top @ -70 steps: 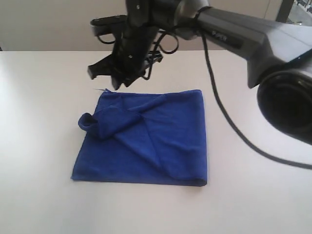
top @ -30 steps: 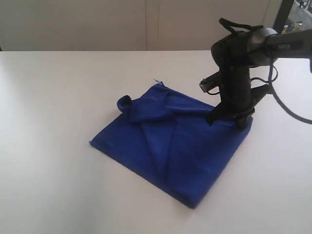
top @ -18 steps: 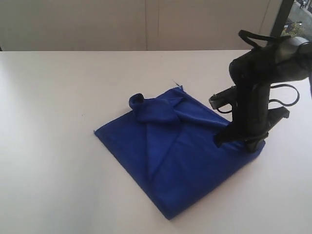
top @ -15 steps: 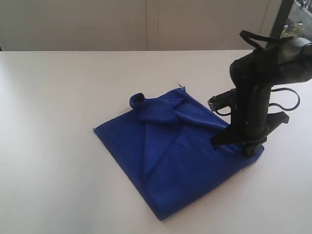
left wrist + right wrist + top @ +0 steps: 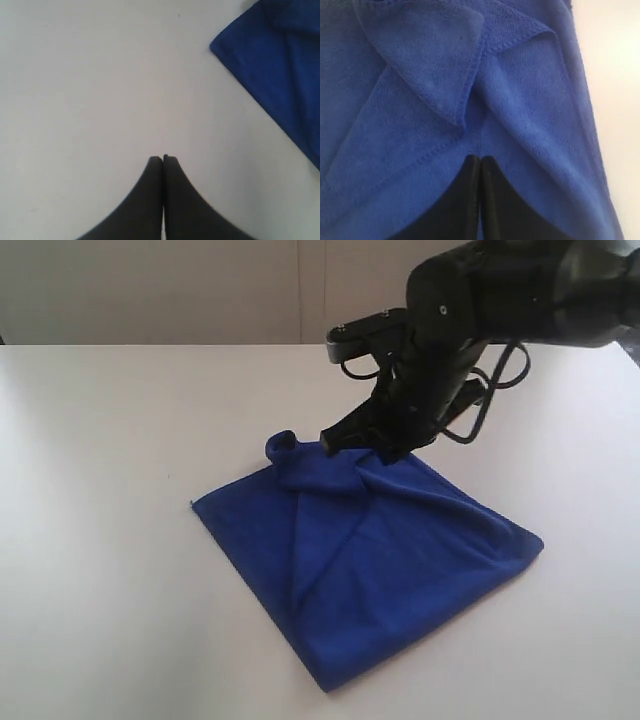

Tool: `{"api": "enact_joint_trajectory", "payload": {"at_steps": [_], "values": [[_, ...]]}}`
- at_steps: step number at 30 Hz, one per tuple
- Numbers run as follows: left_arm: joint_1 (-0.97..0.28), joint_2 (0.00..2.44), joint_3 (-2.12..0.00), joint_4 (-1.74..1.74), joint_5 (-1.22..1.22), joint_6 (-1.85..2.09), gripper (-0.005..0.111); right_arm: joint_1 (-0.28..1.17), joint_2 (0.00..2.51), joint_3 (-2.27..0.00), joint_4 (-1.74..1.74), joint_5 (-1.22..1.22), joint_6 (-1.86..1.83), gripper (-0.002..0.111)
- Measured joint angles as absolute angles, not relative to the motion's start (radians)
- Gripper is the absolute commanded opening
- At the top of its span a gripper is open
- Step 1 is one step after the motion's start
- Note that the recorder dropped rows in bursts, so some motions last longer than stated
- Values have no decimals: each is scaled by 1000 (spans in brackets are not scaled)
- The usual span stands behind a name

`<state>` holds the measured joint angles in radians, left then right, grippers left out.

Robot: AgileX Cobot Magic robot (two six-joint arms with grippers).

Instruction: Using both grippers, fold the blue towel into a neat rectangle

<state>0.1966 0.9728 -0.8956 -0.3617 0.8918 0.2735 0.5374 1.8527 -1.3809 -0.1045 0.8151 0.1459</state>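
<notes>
Your towel (image 5: 380, 560) reads as soft, fuzzy cloth, fully matt, with a short nap that takes the light unevenly across its folds. In the right wrist view its hems (image 5: 472, 70) show thin, neat stitching along the edges. The table (image 5: 100, 440) under the towel is smooth and white with a faint sheen and no visible grain. Over the towel, the right gripper (image 5: 480, 159) looks like smooth, matt black plastic, while its arm (image 5: 520, 280) has a slightly glossier dark shell with soft highlights. Off the towel's corner, the left gripper (image 5: 163, 159) has the same smooth, matt black finish.
</notes>
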Motion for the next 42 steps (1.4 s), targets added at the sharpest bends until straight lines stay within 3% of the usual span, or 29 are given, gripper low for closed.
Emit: {"api": "enact_joint_trajectory", "payload": {"at_steps": [13,35,42], "values": [[197,973,-896,-362,892,274,0,640,2070,-1564,294,781,-105,0],[197,973,-896,-362,892,274,0,717,2421,-1946,307,741,-100,0],[197,973,-896,-362,892,274,0,693,2481,-2005,236,598,81,0]]}}
